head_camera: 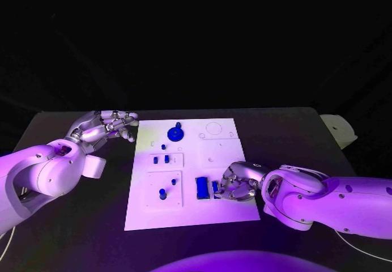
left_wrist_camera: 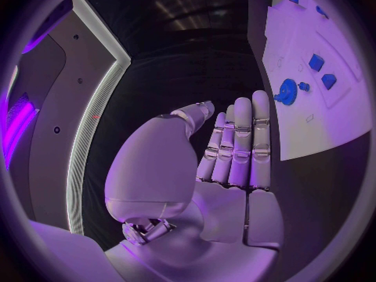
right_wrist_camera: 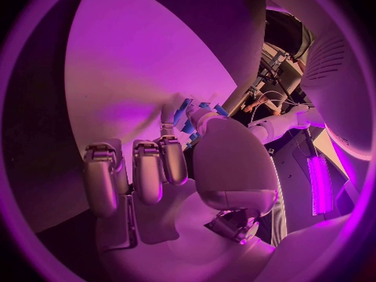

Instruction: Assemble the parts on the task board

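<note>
Blue part [right_wrist_camera: 188, 123] pinched by right hand [head_camera: 237, 182] on task board [head_camera: 220, 156]; left hand [left_wrist_camera: 235, 150] spread, empty.

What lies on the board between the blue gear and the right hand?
In the head view, small blue parts sit between the gear and right hand, on the board.

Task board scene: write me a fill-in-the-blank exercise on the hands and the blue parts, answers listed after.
1. The task board lies on a ____ table.
2. The right hand pinches a small blue part beside the ____ blue block.
3. The left hand holds ____, hovering off the board's far left corner.
4. The round blue gear sits near the board's ____ edge.

Answers: black; tall; nothing; far
</note>
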You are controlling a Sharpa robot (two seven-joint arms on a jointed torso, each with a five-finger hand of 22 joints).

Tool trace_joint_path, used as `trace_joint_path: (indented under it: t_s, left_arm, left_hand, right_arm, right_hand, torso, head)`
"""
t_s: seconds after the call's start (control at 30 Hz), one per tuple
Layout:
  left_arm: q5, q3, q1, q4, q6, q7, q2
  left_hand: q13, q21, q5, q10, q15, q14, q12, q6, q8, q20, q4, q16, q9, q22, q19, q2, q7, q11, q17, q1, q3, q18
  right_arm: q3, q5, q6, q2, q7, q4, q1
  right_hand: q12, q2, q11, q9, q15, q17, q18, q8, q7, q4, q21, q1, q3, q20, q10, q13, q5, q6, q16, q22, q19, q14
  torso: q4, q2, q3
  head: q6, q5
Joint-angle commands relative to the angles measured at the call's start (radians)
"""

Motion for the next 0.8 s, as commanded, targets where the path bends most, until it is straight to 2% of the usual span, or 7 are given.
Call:
trace_joint_path:
  t_s: [0.03,0.27,0.43,0.5,0.67,0.7,0.8]
  left_arm:
    - [-0.002,0.001,0.0,0.002,0.013,0.006,0.001]
    - [-0.003,0.001,0.0,0.002,0.013,0.006,0.001]
    - [-0.003,0.001,0.0,0.001,0.012,0.007,0.001]
    - [-0.004,0.001,0.0,0.0,0.011,0.008,0.002]
    - [-0.001,0.0,-0.003,-0.005,0.009,0.017,0.008]
    - [0.002,0.0,-0.005,-0.006,0.008,0.019,0.009]
    - [0.012,0.0,-0.011,-0.012,0.004,0.033,0.013]
  left_hand:
    - [-0.001,-0.005,0.004,-0.006,0.005,-0.002,0.004,-0.005,-0.003,0.003,0.006,0.0,-0.002,-0.001,0.006,0.009,0.0,0.002,-0.001,0.003,-0.001,0.014]
    - [-0.001,-0.005,0.004,-0.006,0.005,-0.002,0.004,-0.005,-0.003,0.003,0.006,0.0,-0.002,-0.001,0.006,0.009,0.0,0.002,-0.001,0.003,-0.001,0.014]
    - [-0.001,-0.005,0.004,-0.006,0.005,-0.002,0.004,-0.005,-0.003,0.003,0.006,0.0,-0.002,-0.001,0.006,0.009,0.0,0.002,-0.001,0.003,-0.001,0.014]
    - [-0.001,-0.006,0.003,-0.007,0.005,-0.002,0.005,-0.006,-0.003,0.003,0.008,0.0,-0.002,-0.002,0.007,0.01,0.0,0.002,-0.001,0.004,-0.002,0.014]
    - [-0.001,-0.006,0.003,-0.007,0.005,-0.002,0.006,-0.006,-0.003,0.003,0.009,0.0,-0.002,-0.002,0.007,0.009,0.0,0.002,-0.001,0.003,-0.003,0.014]
    - [-0.001,-0.007,0.003,-0.007,0.006,-0.002,0.006,-0.006,-0.003,0.003,0.01,0.001,-0.002,-0.002,0.007,0.008,0.0,0.002,-0.001,0.001,-0.004,0.014]
    - [-0.001,-0.008,0.002,-0.008,0.006,-0.002,0.006,-0.007,-0.003,0.004,0.013,0.001,-0.002,-0.003,0.007,0.006,0.0,0.003,-0.001,-0.003,-0.007,0.013]
  right_arm:
    - [0.0,-0.017,0.015,0.001,-0.011,-0.002,-0.002]
    - [0.0,-0.019,-0.001,0.002,-0.004,-0.006,-0.002]
    - [0.0,0.017,-0.051,-0.01,0.052,0.0,0.001]
    - [0.001,0.067,-0.074,-0.019,0.105,-0.001,0.008]
    - [0.001,0.289,-0.124,-0.032,0.296,-0.03,0.051]
    - [0.001,0.354,-0.133,-0.031,0.339,-0.042,0.062]
    - [0.001,0.517,-0.153,-0.022,0.44,-0.088,0.088]
  right_hand:
    - [0.004,0.001,-0.008,-0.001,-0.007,0.194,-0.014,0.005,0.0,-0.003,0.004,0.015,-0.006,-0.007,0.052,0.193,-0.007,0.003,0.003,0.263,0.108,0.088]
    - [0.004,0.002,-0.008,-0.002,-0.007,0.193,-0.014,0.005,0.0,-0.002,0.004,0.026,-0.011,-0.007,0.052,0.193,-0.018,0.003,0.002,0.263,0.108,0.088]
    - [-0.017,0.0,-0.006,-0.005,-0.006,0.185,-0.014,0.003,0.003,0.003,0.004,0.024,-0.019,-0.007,0.044,0.185,-0.019,-0.003,-0.002,0.263,0.108,0.086]
    - [-0.056,-0.002,0.001,-0.01,-0.001,0.166,-0.014,-0.007,0.011,0.004,0.004,0.033,-0.03,-0.003,0.029,0.169,-0.006,-0.022,-0.011,0.263,0.108,0.082]
    - [-0.119,0.002,0.012,-0.017,0.009,0.134,-0.013,-0.02,0.024,-0.001,-0.002,0.072,-0.038,0.005,0.0,0.142,0.021,-0.052,-0.029,0.261,0.106,0.074]
    - [-0.15,0.003,0.015,-0.019,0.012,0.115,-0.006,-0.024,0.028,-0.002,-0.032,0.084,-0.04,0.008,-0.013,0.129,0.029,-0.061,-0.039,0.252,0.094,0.069]
    - [-0.244,0.004,0.023,-0.022,0.018,0.066,0.01,-0.03,0.037,-0.01,-0.109,0.126,-0.043,0.015,-0.057,0.087,0.046,-0.083,-0.07,0.228,0.065,0.055]
  torso:
    - [0.0,0.0,0.0003]
    - [0.0,0.0,0.0006]
    - [-0.0003,-0.001,0.0001]
    - [0.0003,-0.002,-0.0003]
    - [0.0009,-0.007,-0.0026]
    - [0.0013,-0.008,-0.003]
    - [0.0034,-0.015,-0.0066]
  head:
    - [-0.001,-0.001]
    - [0.0,-0.003]
    - [0.002,-0.002]
    - [0.003,-0.003]
    - [0.016,-0.008]
    - [0.017,-0.009]
    - [0.03,-0.013]
